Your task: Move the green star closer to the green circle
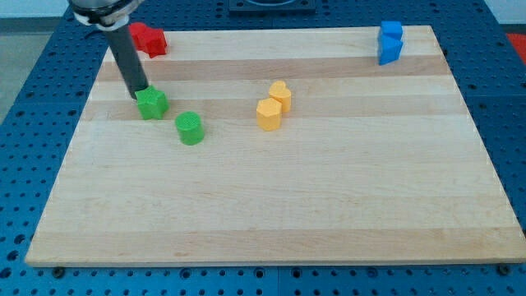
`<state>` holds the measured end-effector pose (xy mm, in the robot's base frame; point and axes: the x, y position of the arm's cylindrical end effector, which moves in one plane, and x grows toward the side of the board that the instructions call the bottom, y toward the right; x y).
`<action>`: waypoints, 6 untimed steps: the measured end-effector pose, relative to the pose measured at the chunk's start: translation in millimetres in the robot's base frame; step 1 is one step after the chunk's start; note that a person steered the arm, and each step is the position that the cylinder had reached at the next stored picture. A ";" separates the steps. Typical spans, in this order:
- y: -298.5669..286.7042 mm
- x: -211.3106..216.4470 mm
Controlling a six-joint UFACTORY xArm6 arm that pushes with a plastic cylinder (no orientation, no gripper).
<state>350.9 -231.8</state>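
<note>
Tip (140, 93) touching green star (152, 104), seemingly | green circle (190, 128) near | wooden board (329, 205)

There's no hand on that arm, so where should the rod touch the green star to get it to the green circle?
No gripping, only pushing. My tip belongs on the green star's upper-left side, about where it sits now. The green circle lies to the lower right, so a push from there likely sends the star toward it.
</note>
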 end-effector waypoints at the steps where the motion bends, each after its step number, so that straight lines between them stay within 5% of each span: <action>1: -39.8 0.0; 4: -37.4 27.1; 6: 25.8 25.4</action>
